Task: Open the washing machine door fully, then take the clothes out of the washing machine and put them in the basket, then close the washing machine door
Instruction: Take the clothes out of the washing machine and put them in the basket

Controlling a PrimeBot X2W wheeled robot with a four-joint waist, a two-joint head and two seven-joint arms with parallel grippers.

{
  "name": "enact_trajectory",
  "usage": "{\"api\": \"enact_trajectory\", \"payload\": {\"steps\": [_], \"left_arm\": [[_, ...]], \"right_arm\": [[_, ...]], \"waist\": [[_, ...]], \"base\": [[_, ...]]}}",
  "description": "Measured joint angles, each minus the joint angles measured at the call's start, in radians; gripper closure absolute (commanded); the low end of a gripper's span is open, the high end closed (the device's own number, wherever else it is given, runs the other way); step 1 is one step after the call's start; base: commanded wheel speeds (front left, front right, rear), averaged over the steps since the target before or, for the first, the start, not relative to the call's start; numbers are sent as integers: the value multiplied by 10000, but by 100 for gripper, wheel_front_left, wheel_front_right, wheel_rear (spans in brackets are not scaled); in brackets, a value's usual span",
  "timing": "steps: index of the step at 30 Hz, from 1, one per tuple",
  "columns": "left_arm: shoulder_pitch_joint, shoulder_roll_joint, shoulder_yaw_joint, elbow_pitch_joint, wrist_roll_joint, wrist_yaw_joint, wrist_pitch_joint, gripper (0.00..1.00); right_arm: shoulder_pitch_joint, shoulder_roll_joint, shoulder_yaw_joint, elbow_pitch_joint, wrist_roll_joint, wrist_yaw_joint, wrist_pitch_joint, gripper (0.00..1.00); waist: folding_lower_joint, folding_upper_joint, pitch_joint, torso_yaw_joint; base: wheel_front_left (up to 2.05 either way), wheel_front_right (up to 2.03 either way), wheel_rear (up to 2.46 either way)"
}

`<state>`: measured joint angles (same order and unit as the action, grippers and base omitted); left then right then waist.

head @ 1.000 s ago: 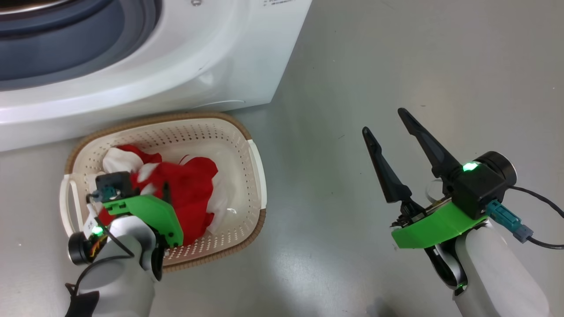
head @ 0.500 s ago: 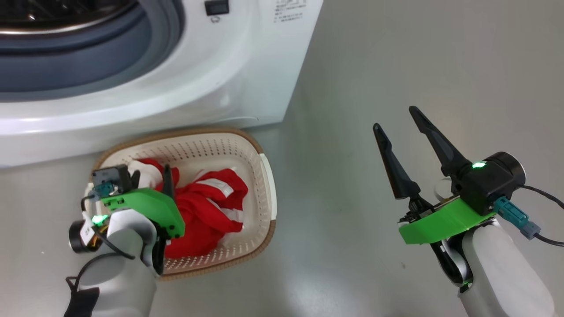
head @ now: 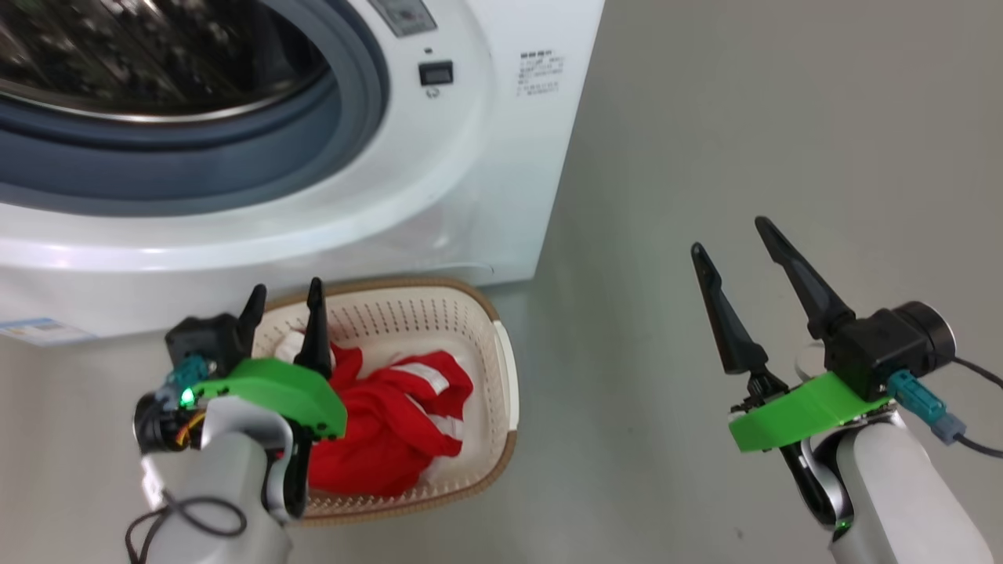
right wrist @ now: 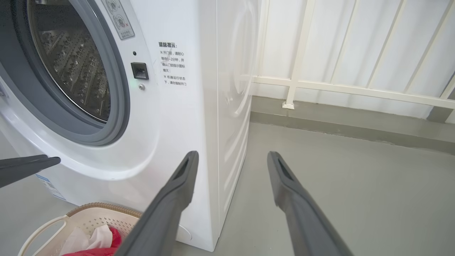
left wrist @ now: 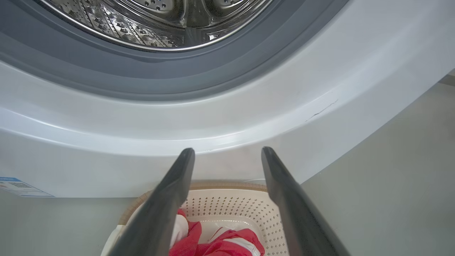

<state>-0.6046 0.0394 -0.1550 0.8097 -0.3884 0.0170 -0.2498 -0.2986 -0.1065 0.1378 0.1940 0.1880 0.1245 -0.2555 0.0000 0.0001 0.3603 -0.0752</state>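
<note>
The washing machine (head: 439,180) stands with its round opening bare, showing the grey rubber ring (head: 235,164) and the steel drum (left wrist: 160,17). The washing machine door is out of view. On the floor in front sits the cream basket (head: 407,321) with the red and white clothes (head: 392,415) lying in it. My left gripper (head: 285,290) hangs open above the basket's back left part, with nothing between its fingers, which point at the machine's front (left wrist: 213,117). Off to the right, my right gripper (head: 729,236) stands open and empty over bare floor.
A blue sticker (head: 39,330) sits low on the machine's front. In the right wrist view a white railing (right wrist: 337,89) runs along the wall behind the grey floor (right wrist: 337,185), to the right of the machine (right wrist: 177,124). The basket (right wrist: 92,213) touches the machine's base.
The head camera has tilted up, showing more of the machine. My left gripper has risen out of the basket, leaving the red clothes lying there. The right gripper has risen a little, still open.
</note>
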Motion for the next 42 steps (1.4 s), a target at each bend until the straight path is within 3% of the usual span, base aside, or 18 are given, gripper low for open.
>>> {"api": "enact_trajectory", "payload": {"steps": [11,17,27,42], "left_arm": [[2223,77,853,-3507,809,-100,-25,0],[3159,88,1122,-4686,1116,-276,-33,0],[4242,104,1327,-5369,1143,-704,-42,0],[5503,245,1770,-6159,1235,-648,-42,0]], "right_arm": [[701,224,-598,50,-265,0,0,0],[1065,343,-725,40,-383,0,0,0],[1734,397,-1005,-31,-447,0,0,0],[2404,336,-1070,-77,-583,0,0,0]], "waist": [[0,0,-1292,223],[0,-1,-1937,257],[0,0,-2833,184],[0,0,-3822,-28]], "base": [[0,0,0],[0,0,0],[0,0,0],[0,0,0]]}}
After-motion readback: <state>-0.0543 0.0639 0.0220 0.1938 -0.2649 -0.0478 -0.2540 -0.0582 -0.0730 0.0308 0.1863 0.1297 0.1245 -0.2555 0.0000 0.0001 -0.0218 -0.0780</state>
